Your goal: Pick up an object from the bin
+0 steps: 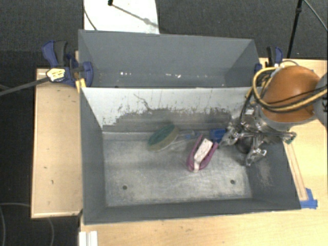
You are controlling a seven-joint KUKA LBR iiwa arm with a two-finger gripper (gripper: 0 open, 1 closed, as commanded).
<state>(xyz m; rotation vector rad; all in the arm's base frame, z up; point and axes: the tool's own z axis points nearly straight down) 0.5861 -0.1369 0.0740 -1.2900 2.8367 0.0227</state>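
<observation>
Reaching in at the right wall of the bin (154,181), the gripper (245,146) sits just beside a small blue piece (218,134) and near a purple-white pack (201,154); a green pad (164,136) lies further toward the left wall, by the back wall. Looks like the approach step, nothing seen held, and open or closed can't be told. Next move probably needs a shift over the blue piece or pack, then a drop and clamp.

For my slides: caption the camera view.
Gripper at the bin's right, beside a purple-and-white object; green oval thing further left.
</observation>
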